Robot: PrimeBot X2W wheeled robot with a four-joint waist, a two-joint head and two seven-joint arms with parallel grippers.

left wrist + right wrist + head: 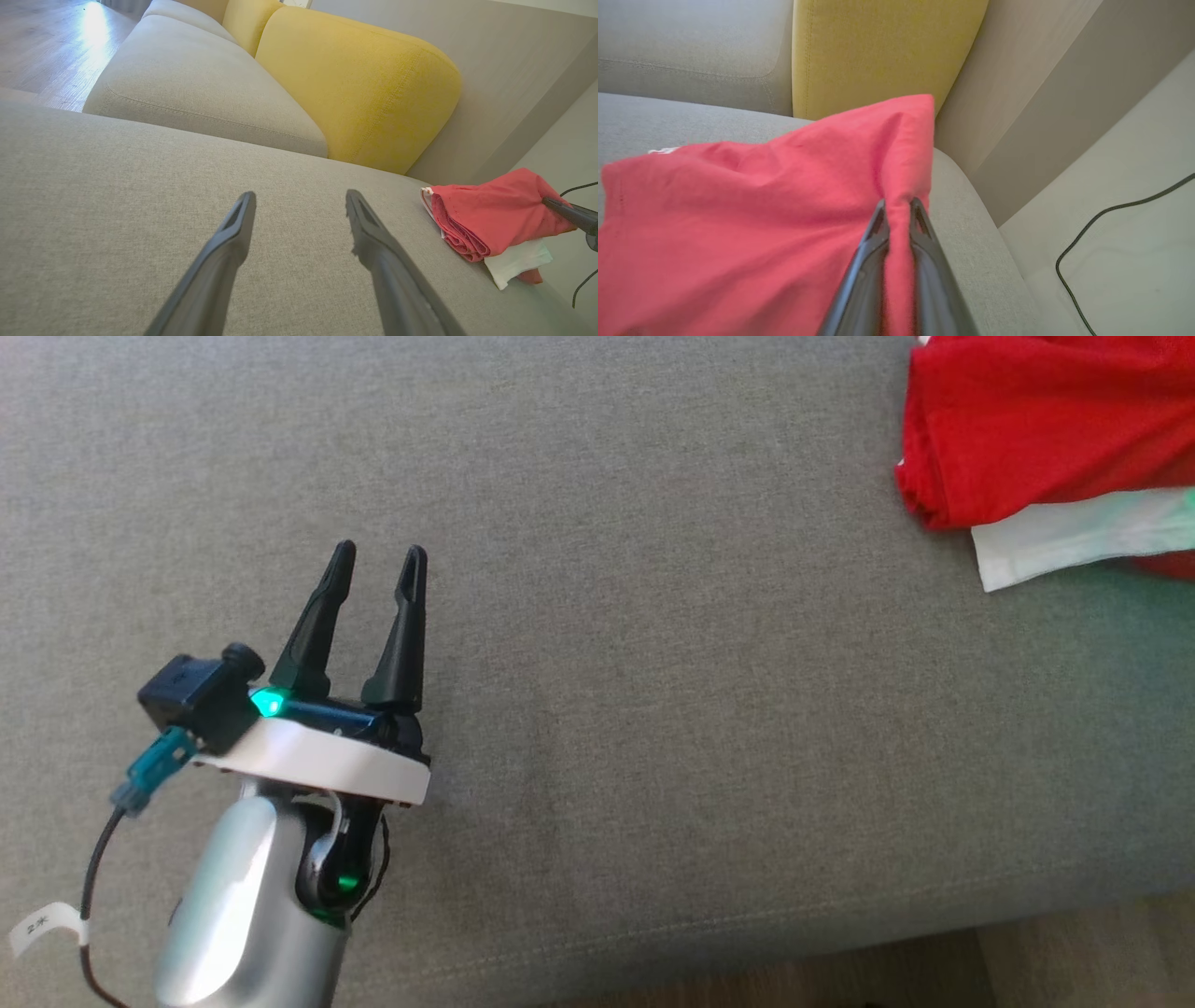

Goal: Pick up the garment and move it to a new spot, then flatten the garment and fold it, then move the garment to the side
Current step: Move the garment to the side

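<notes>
The red garment point(1046, 429) lies in loose folds at 2 o'clock on the grey seat point(653, 709), with a white layer showing beneath. The right gripper point(899, 203) is closed on a pinch of its red edge. The left gripper point(381, 551), at 8 o'clock, hangs spread wide and empty above the seat. This looks like a release. The lift should clear the cushion and go slowly, since a thin pinch may slip or let the folds spill.

Red-and-white garment point(1046, 429), grey sofa point(653, 709), seemingly plain yellow cushion point(364, 88).
</notes>
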